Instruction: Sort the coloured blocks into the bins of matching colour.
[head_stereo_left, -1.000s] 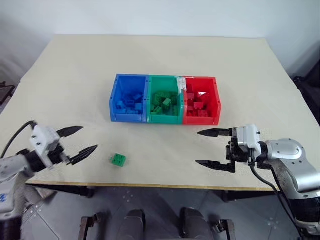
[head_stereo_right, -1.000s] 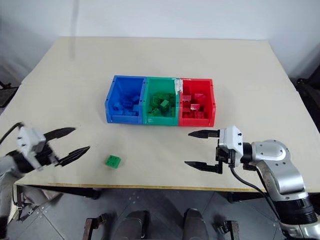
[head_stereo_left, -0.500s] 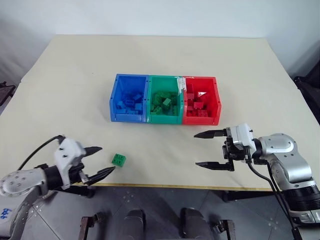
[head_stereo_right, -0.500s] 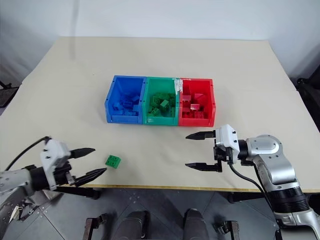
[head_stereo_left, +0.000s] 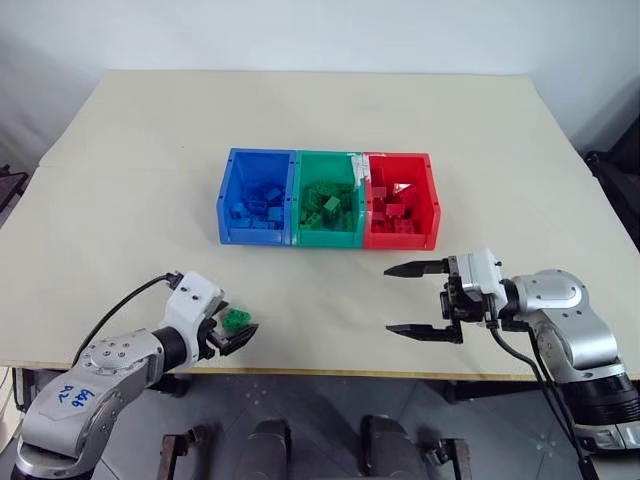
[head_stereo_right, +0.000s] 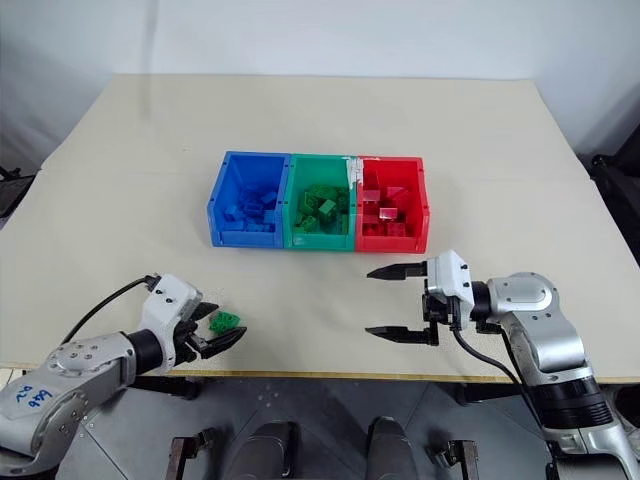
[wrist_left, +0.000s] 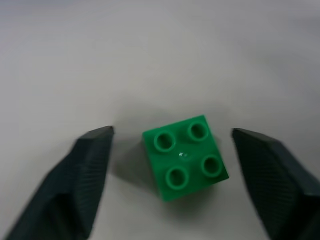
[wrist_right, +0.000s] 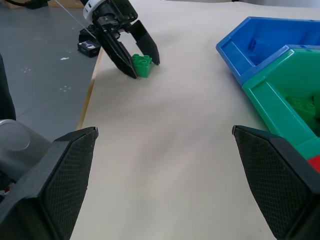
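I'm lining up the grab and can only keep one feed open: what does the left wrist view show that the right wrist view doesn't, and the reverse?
Left wrist only: the four studs on top of the green block, seen from above, with a gap between the block and each finger of the left claw.

Right wrist only: the blue bin, the green bin, the table edge and the open right claw.

Both: the green block on the table, flanked by the left claw.

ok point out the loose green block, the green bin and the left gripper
green block (wrist_left: 184, 157), left wrist view, studded top face
green bin (head_stereo_left: 327, 241), left eye view, near wall
left gripper (head_stereo_right: 207, 334), right eye view, between its fingertips
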